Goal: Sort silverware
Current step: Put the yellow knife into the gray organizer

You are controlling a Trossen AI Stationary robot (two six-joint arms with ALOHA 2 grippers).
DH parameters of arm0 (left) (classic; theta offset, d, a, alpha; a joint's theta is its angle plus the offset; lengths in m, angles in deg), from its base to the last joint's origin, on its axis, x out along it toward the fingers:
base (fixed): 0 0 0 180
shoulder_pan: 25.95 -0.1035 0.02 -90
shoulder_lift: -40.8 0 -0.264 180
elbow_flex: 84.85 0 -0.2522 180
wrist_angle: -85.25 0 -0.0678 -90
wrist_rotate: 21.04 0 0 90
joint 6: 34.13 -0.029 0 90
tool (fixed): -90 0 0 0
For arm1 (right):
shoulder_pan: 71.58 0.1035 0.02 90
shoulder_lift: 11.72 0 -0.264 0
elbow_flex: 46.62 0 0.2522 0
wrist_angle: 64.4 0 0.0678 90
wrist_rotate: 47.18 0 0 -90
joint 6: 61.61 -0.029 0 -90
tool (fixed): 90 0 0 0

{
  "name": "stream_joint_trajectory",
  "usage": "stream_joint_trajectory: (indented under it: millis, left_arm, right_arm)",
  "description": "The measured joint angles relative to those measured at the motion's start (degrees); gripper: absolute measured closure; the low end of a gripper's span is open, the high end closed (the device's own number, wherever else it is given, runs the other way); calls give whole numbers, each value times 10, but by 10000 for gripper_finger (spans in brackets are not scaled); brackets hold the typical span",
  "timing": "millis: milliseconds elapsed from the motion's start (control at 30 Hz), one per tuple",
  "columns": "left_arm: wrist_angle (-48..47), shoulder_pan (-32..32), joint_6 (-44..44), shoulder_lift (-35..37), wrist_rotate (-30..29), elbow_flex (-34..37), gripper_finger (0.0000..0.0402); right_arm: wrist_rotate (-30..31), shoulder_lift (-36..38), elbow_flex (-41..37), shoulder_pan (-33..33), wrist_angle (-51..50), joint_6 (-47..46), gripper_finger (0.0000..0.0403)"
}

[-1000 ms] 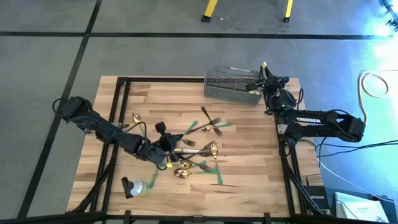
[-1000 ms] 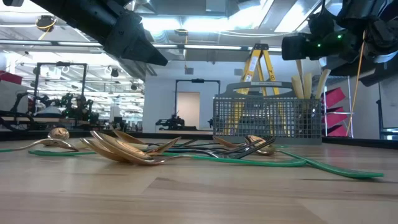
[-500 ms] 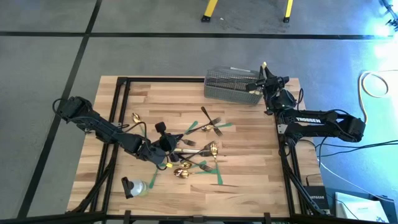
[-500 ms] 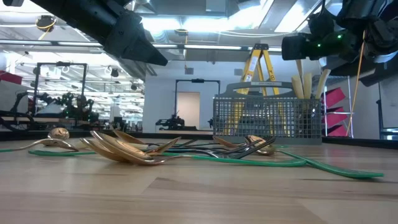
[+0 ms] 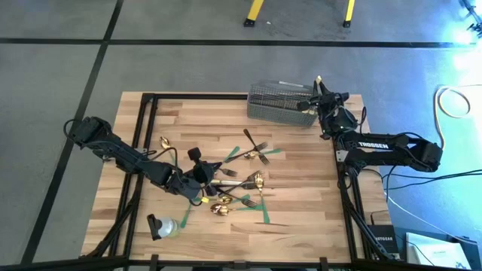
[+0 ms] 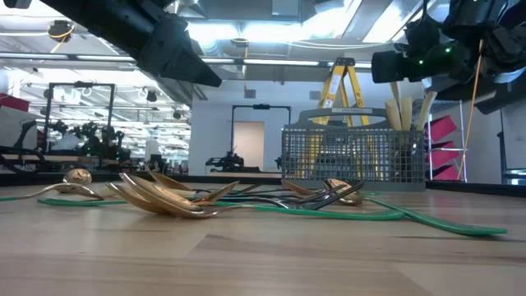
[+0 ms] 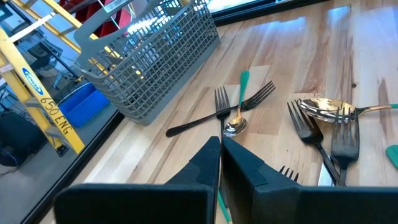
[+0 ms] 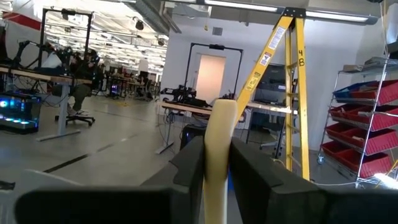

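The tabletop (image 5: 301, 196) carries a grey mesh basket (image 5: 282, 104) near its far right corner, and loose silverware (image 5: 241, 188) is scattered across its middle, some of it with green handles. A cream-handled knife (image 8: 219, 155) is clamped upright between the fingers of the right gripper (image 5: 319, 96), which is held above the basket's right end, where other cream handles (image 6: 400, 113) already stand. For a clean drop, the knife should be kept vertical, centred over that same compartment, lowered until the tip is inside the mesh, and only then released. The left gripper (image 7: 220, 163) is seen closed and empty, well above the forks (image 7: 320, 134) and spoons (image 6: 164, 197) at mid-tabletop.
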Motion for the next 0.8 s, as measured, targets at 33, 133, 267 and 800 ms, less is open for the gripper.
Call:
stream_joint_trajectory:
  millis: [33,133,267,800]
  left_arm:
    - [0,0,0,0,0,0,402]
    - [0,0,0,0,0,0,402]
    - [0,0,0,0,0,0,402]
    - [0,0,2,0,0,0,402]
  right_arm:
    - [0,0,0,0,0,-2,345]
    - [0,0,0,0,-5,-10,345]
    - [0,0,0,0,-22,-11,345]
    - [1,0,0,0,-100,-57,345]
